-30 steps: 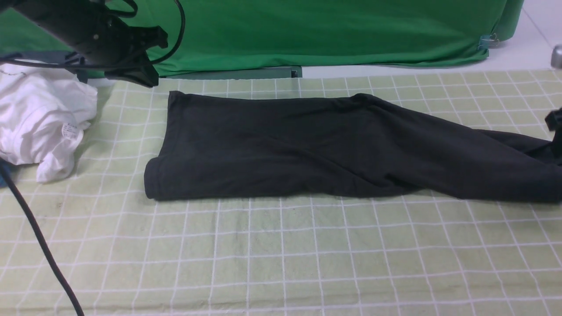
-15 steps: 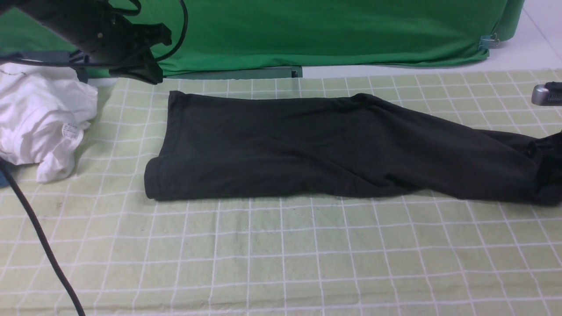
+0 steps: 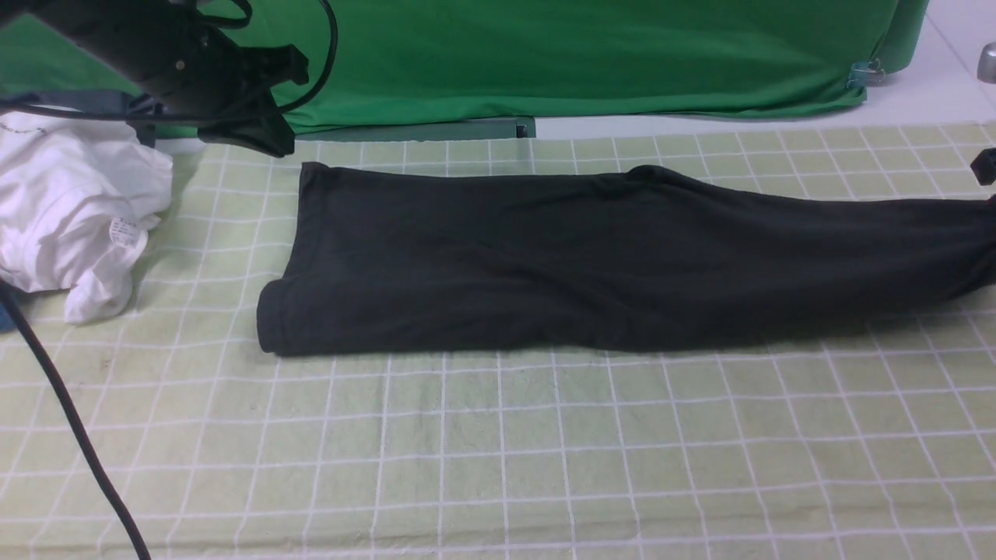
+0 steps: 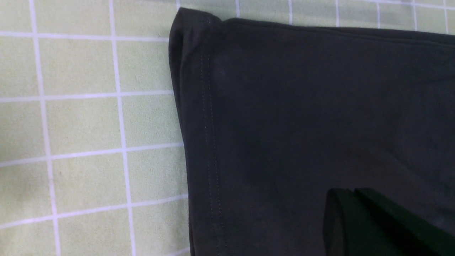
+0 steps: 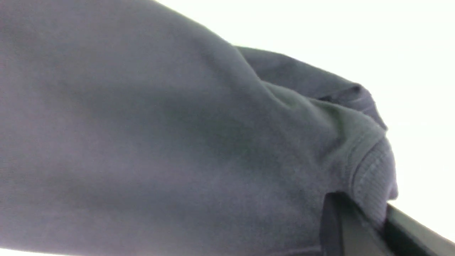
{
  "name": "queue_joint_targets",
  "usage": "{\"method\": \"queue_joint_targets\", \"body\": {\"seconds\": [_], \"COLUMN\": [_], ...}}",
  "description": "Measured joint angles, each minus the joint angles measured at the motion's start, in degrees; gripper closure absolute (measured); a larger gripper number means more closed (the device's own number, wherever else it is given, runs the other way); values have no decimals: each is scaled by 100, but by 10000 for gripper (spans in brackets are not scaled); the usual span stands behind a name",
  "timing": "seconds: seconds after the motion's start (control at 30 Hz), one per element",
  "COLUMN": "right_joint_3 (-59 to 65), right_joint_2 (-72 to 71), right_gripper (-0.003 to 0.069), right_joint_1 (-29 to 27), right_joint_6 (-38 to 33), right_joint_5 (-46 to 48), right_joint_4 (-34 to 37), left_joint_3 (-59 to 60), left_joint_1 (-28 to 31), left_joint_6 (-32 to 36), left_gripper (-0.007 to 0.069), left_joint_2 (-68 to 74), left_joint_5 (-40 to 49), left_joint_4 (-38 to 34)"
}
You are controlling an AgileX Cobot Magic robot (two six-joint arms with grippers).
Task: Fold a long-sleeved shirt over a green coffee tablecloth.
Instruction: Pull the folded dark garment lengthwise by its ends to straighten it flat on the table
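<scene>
Newly lifted, long-sleeved shirt (image 3: 545, 257) (its ribbed edge) clamped in right gripper (image 5: 359, 209).

One black long-sleeved shirt (image 3: 545, 257), one green coffee tablecloth (image 3: 498, 451), one white garment (image 3: 70, 210), one green backdrop (image 3: 583, 54)

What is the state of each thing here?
long-sleeved shirt, folded into a long band, right end lifted
green coffee tablecloth, spread flat under the shirt
white garment, crumpled
left gripper, above the shirt's left end, holding nothing
right gripper, shut on the shirt's right end
</scene>
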Motion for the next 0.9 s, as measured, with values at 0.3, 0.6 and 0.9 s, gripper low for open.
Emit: {"method": "queue_joint_targets", "body": {"seconds": [0.3,0.6,0.9], "right_joint_3": [-2,-350,-606], "right_joint_2": [606,929,928], "right_gripper": [372,201,146], "right_joint_1": [0,-35,-443], "right_joint_6": [276,513,839], "right_joint_5": [-284,626,810], "right_joint_4": [-504,-576,66], "left_joint_3": [0,0,0], "left_joint_1": [0,0,0], "left_joint_6": [0,0,0], "left_gripper": [611,611,611], "left_joint_2": [0,0,-5], "left_joint_5": [15,20,88], "left_joint_4": [0,0,-12]}}
